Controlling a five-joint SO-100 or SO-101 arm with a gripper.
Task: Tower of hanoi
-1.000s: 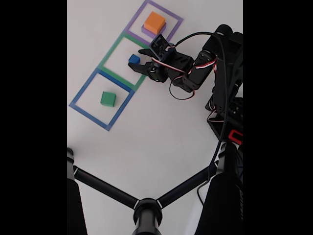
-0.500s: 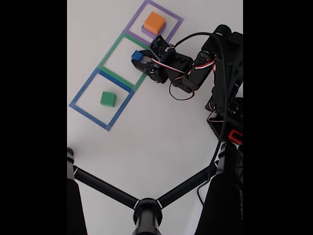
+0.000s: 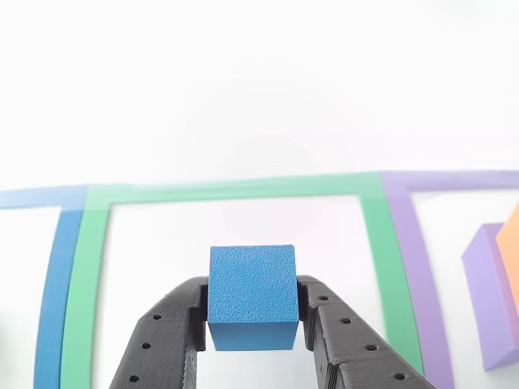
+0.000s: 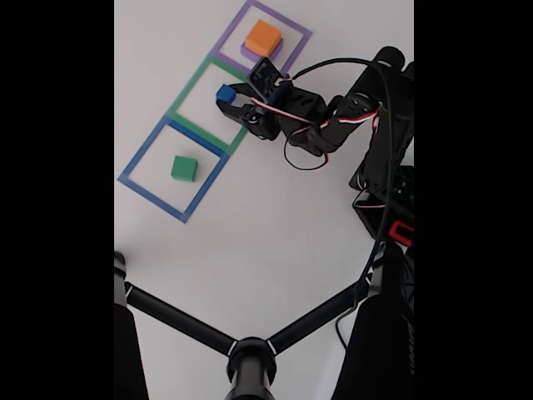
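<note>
The blue cube [image 3: 252,296] is held tight between the two black fingers [image 3: 323,334], which are closed on its sides. It is seen over the green square outline [image 4: 207,107] on the white counter [image 4: 250,242]. The orange block [image 4: 263,37] is stacked on the purple block [image 4: 247,52]. The green block [image 4: 183,168] is sat inside the blue outline [image 4: 171,167].
</note>
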